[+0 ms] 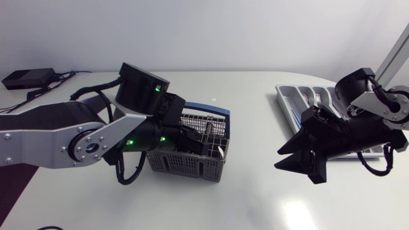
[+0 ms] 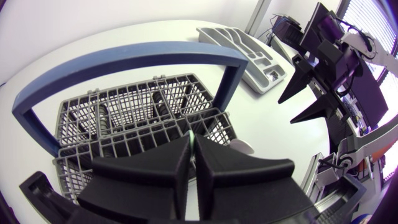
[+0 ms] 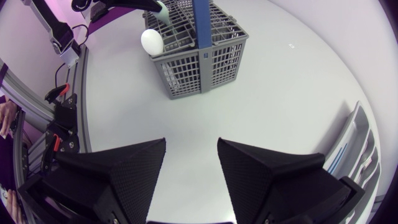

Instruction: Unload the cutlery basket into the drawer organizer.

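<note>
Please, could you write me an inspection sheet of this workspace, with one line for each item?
Surface: white table, bare around the basket.
Job's things: grey cutlery basket with a blue handle, upright near the middle; drawer organizer at the far right, partly hidden by the right arm, contents cannot be told; white spoon at the basket's rim.
Clutter: nothing seen.
Grippers: left gripper over the basket, shut on a pale green utensil; right gripper open and empty, above bare table between basket and organizer.
Cables: black box with cables at the table's far left corner.
Surroundings: window with blinds, screens and a person's hands beyond the table.
</note>
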Robot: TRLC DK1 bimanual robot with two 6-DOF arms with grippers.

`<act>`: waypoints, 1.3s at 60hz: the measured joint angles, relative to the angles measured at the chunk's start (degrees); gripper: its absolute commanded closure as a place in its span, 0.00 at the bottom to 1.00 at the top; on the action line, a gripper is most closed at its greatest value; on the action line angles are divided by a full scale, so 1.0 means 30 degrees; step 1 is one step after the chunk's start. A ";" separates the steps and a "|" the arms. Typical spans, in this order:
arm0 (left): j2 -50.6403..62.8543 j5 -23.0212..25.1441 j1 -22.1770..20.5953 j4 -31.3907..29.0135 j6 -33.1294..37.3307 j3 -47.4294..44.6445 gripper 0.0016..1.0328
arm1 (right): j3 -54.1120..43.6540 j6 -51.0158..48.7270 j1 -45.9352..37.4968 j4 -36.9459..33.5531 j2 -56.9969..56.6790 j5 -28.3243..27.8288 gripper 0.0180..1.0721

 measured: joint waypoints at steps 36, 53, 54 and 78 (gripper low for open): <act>-0.0525 0.1100 0.0153 0.0109 -0.1596 -0.0022 0.96 | -0.0291 0.0051 0.0102 -0.0051 -0.0546 0.0000 0.41; -0.1647 0.1413 0.0153 -0.0984 -0.2018 -0.0007 0.96 | -0.0517 0.0051 0.0102 -0.0073 -0.0947 0.0007 0.41; -0.1741 0.1472 0.0153 -0.1100 -0.2047 -0.0015 0.96 | -0.0539 0.0051 0.0102 -0.0080 -0.0962 0.0000 0.41; -0.3104 0.2091 0.0255 -0.1464 -0.1945 -0.0007 0.96 | -0.0656 0.0044 0.0102 -0.0080 -0.1326 0.0000 0.41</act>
